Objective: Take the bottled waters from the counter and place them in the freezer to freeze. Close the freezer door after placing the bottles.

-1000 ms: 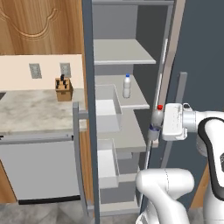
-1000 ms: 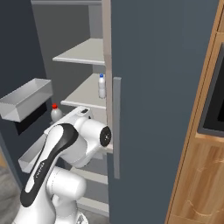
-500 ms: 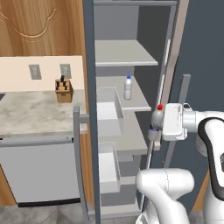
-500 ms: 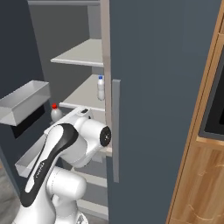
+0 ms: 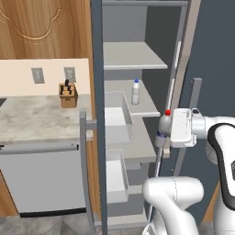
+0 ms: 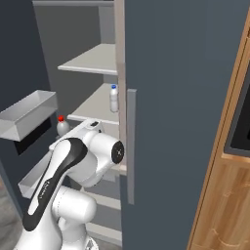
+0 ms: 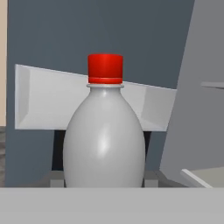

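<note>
— Jaws? Shut tight on the red-capped bottle [image 7: 104, 135], held upright at the open freezer [image 5: 137, 59].
— And the blue-capped bottle [image 5: 135, 92]? Stood on a shelf [image 5: 147, 108] beyond the jaws, deeper inside.

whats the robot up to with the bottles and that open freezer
The gripper is shut on the red-capped bottle, holding it upright in front of the open freezer. The blue-capped bottle already stands on a middle shelf inside. The freezer door is open, and the counter carries a knife block.
</note>
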You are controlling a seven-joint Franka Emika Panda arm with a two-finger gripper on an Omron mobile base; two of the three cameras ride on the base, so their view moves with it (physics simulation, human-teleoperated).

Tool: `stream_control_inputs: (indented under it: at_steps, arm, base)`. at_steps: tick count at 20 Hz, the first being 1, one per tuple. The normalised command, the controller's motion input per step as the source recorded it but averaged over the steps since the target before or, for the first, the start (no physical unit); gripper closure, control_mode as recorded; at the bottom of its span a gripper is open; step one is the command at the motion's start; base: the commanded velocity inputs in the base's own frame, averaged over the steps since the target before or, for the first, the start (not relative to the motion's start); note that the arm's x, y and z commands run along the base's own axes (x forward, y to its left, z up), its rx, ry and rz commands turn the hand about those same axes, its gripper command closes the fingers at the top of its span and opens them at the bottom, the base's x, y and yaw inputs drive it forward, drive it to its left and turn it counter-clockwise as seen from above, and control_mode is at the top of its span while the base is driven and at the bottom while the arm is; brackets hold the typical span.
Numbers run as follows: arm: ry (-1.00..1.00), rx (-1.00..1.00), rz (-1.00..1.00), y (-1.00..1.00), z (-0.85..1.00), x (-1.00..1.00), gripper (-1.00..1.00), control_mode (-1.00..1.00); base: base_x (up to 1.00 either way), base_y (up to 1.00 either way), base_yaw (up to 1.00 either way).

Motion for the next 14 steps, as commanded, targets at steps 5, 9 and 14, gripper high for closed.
stream_control_inputs:
  at_steps: [5, 9, 14]
  arm:
    - [0.0, 0.0, 0.0, 0.0, 0.0, 0.0, 1.0, 1.0]
    - [0.0, 0.0, 0.0, 0.0, 0.0, 0.0, 1.0, 1.0]
    - [0.0, 0.0, 0.0, 0.0, 0.0, 0.0, 1.0, 1.0]
  base:
    - [0.23, 0.21, 0.0]
    - [0.22, 0.11, 0.0]
    - [0.34, 0.15, 0.0]
